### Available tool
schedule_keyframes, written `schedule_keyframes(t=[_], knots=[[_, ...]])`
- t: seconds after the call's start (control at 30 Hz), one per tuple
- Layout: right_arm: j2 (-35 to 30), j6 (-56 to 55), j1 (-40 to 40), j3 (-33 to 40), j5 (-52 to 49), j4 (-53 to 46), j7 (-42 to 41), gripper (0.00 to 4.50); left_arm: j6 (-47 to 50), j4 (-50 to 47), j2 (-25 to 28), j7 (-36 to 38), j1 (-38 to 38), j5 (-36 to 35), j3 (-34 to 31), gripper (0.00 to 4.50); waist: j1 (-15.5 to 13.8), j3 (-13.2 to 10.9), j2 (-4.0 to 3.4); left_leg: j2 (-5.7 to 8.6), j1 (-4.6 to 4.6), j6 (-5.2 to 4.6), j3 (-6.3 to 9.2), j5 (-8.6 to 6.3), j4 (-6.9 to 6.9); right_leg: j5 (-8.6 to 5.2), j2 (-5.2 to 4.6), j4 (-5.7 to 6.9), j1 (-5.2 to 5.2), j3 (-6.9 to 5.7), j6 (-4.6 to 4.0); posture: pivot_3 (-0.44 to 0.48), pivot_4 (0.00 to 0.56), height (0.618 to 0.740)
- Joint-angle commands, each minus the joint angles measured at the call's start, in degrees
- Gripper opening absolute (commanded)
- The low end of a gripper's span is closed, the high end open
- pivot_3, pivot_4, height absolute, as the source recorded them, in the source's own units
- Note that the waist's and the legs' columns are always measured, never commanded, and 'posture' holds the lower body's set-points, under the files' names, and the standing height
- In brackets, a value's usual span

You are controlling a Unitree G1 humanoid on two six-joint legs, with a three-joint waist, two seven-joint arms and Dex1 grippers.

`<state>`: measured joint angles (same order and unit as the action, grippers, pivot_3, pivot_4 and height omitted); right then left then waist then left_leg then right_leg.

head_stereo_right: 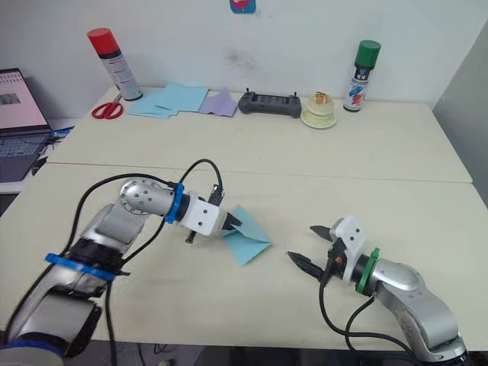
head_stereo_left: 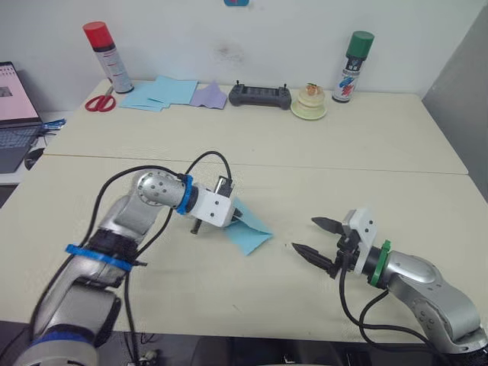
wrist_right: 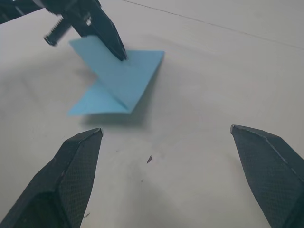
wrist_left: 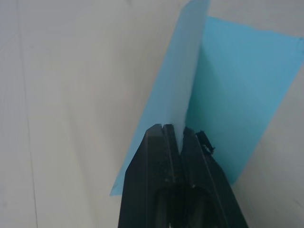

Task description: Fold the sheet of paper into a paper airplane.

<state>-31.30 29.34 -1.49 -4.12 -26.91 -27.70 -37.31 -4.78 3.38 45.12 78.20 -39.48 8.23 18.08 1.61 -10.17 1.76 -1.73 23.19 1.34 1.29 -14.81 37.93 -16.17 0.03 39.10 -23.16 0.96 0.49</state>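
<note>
**Left gripper pinching raised flap of blue sheet; right gripper spread, holding nothing**

Table [head_stereo_left: 252,164]: cream top, a seam running across it behind the work area. All places below are given relative to the sheet of paper.

Laptop [head_stereo_left: 15,114]: far to the left of the sheet and further back, at the table's left edge, lid up.

Far row behind the sheet, along the wall: red-capped spray can [head_stereo_left: 107,56], red-handled scissors [head_stereo_left: 100,101], loose pile of flat light blue sheets [head_stereo_left: 158,93], lavender sheet [head_stereo_left: 208,96], black handheld controller [head_stereo_left: 260,95], small cream dish [head_stereo_left: 309,105] with something on it, green-capped spray can [head_stereo_left: 351,66].

Left gripper [head_stereo_right: 230,224]: at the sheet's left edge. Fingers pressed together on one flap of the paper, which stands up between them in the left wrist view.

Right gripper [head_stereo_left: 317,237]: to the right of the sheet, near but apart from it. Fingers spread wide, nothing between them, tips pointing towards the sheet.

Sheet of paper [head_stereo_left: 249,232]: light blue, creased along one fold, near the middle of the near table section. One part lies flat on the table; the other rises from the crease.
</note>
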Motion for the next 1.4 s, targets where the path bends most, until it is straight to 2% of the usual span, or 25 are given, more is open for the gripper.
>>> schedule_keyframes(t=[0.03,0.13,0.3,0.33,0.37,0.43,0.57,0.63,0.7,0.77,0.8,0.9,0.97,1.03,1.1,1.23,1.4], knots=[[0.56,-3.89,0.8,-2.29,2.41,0.79,-1.84,4.5,15.47,-13.29,4.19,2.65,1.96,2.01,-0.82,0.03,-0.01,0.01,-0.07,0.01,-0.05,0.0,0.0,0.0,-0.01,-0.01,0.0,0.0,0.04,0.0,0.01,0.0,0.15,0.74],[0.81,-6.6,1.38,-4.58,4.96,2.17,-2.95,4.5,23.48,-18.63,2.45,-0.51,5.29,5.27,2.64,0.03,-0.13,-0.01,-0.23,0.04,-0.27,0.0,-0.07,0.0,-0.04,-0.18,-0.02,-0.03,0.26,0.01,0.25,0.0,0.15,0.74],[0.14,-9.32,1.33,-5.86,6.95,2.33,-4.88,4.5,29.2,-18.33,-4.4,-5.66,5.72,8.65,6.91,0.03,-0.46,-0.04,-0.17,0.08,-0.23,0.0,0.01,0.0,0.06,-0.18,-0.02,-0.03,0.33,0.02,0.26,0.0,0.15,0.74],[-0.28,-10.18,1.17,-5.85,7.33,2.42,-5.51,4.5,30.21,-18.49,-5.27,-5.81,5.71,8.65,7.53,0.54,-0.43,-0.04,-0.17,0.09,-0.25,0.0,0.0,0.0,0.07,-0.18,-0.02,-0.04,0.35,0.02,0.26,0.0,0.15,0.74],[-0.61,-11.02,1.06,-5.83,7.69,2.5,-6.1,4.5,30.87,-18.79,-5.62,-5.72,5.73,8.53,7.92,0.67,-0.34,-0.04,-0.17,0.09,-0.26,0.0,0.0,0.0,0.07,-0.18,-0.02,-0.03,0.35,0.02,0.26,0.0,0.15,0.74],[-1.29,-12.74,1.05,-5.84,8.63,2.68,-7.19,4.5,32.43,-19.98,-6.07,-5.87,5.69,7.51,7.39,1.29,-0.25,-0.04,-0.17,0.07,-0.28,0.0,0.01,0.0,0.06,-0.18,0.0,-0.02,0.35,0.03,0.26,0.0,0.15,0.74],[-1.63,-18.76,2.29,-7.98,12.45,4.28,-9.11,4.5,39.19,-23.79,-3.83,-2.83,4.89,0.84,1.86,2.53,-0.01,-0.05,-0.19,0.01,-0.28,0.0,0.04,0.0,0.04,-0.18,0.04,-0.01,0.33,0.04,0.25,0.0,0.15,0.74],[-1.41,-22.97,3.28,-9.93,15.28,6.44,-10.13,4.5,41.65,-24.31,-1.23,-1.09,4.44,-2.66,-1.13,3.13,0.06,-0.05,-0.2,0.0,-0.29,0.0,0.05,0.0,0.03,-0.18,0.06,0.0,0.33,0.04,0.25,0.0,0.15,0.74],[0.78,-31.47,7.25,-14.69,21.96,13.42,-9.78,4.5,38.74,-18.45,6.17,2.37,5.96,-6.92,-8.63,3.76,0.42,-0.07,-0.15,-0.01,-0.34,0.0,0.02,0.0,0.03,-0.18,0.09,0.03,0.32,0.03,0.25,0.0,0.15,0.74],[3.2,-36.14,10.23,-16.59,24.81,18.39,-8.95,4.5,35.38,-13.74,9.52,2.99,7.37,-10.09,-13.23,4.33,0.78,-0.09,-0.16,-0.11,-0.43,-0.01,-0.01,0.0,0.02,-0.11,0.29,0.04,0.23,0.06,0.13,0.0,0.15,0.74],[4.11,-37.42,11.11,-16.56,24.92,20.05,-8.79,4.5,34.27,-12.43,9.84,2.51,7.76,-11.32,-14.35,4.47,0.68,-0.1,-0.19,-0.13,-0.42,-0.01,0.0,0.0,-0.02,-0.08,0.33,0.06,0.17,0.07,0.02,0.0,0.15,0.74],[6.23,-42.82,14.03,-17.15,26.71,24.57,-8.36,4.5,34.83,-8.81,9.73,1.5,9.45,-15.26,-18.11,4.47,-0.13,-0.13,-0.23,-0.17,-0.31,-0.01,-0.07,0.01,0.04,-0.06,0.3,0.2,0.06,0.04,-0.14,0.0,0.15,0.74],[7.25,-44.46,16.14,-17.51,27.37,27.27,-8.7,4.5,31.84,-6.98,8.89,0.0,11.58,-16.57,-20.13,4.47,-0.56,-0.13,-0.22,-0.11,-0.25,0.0,-0.06,0.01,0.05,-0.04,0.12,0.24,0.04,0.02,-0.18,0.0,0.15,0.74],[8.2,-46.4,18.58,-17.84,28.0,30.89,-9.17,4.15,30.32,-6.7,7.13,-2.69,13.32,-17.55,-21.16,4.5,-0.63,-0.13,-0.2,-0.12,-0.26,0.0,-0.14,0.01,0.07,0.04,-0.04,0.25,0.05,0.03,-0.29,0.0,0.15,0.74],[8.47,-48.26,20.04,-17.97,28.31,33.84,-9.89,3.57,30.48,-7.61,5.37,-5.32,13.8,-18.27,-21.3,4.5,-0.7,-0.13,-0.18,-0.1,-0.25,0.01,-0.17,0.01,0.11,0.05,-0.16,0.28,0.05,0.05,-0.29,0.0,0.15,0.74],[8.67,-51.24,21.77,-17.75,28.03,37.14,-11.04,2.11,32.12,-9.53,2.5,-9.64,13.87,-20.3,-21.76,4.5,-0.74,-0.14,-0.17,-0.06,-0.27,0.01,-0.17,0.02,0.14,0.06,-0.21,0.38,0.06,0.05,-0.28,0.0,0.15,0.74],[7.22,-55.15,21.92,-17.27,26.65,37.97,-14.57,0.3,32.61,-11.98,3.28,-10.88,16.9,-22.63,-22.32,4.5,-0.17,-0.14,-0.18,-0.07,-0.31,0.01,-0.12,0.02,0.11,0.05,-0.17,0.55,0.02,0.07,-0.31,0.0,0.15,0.74]])
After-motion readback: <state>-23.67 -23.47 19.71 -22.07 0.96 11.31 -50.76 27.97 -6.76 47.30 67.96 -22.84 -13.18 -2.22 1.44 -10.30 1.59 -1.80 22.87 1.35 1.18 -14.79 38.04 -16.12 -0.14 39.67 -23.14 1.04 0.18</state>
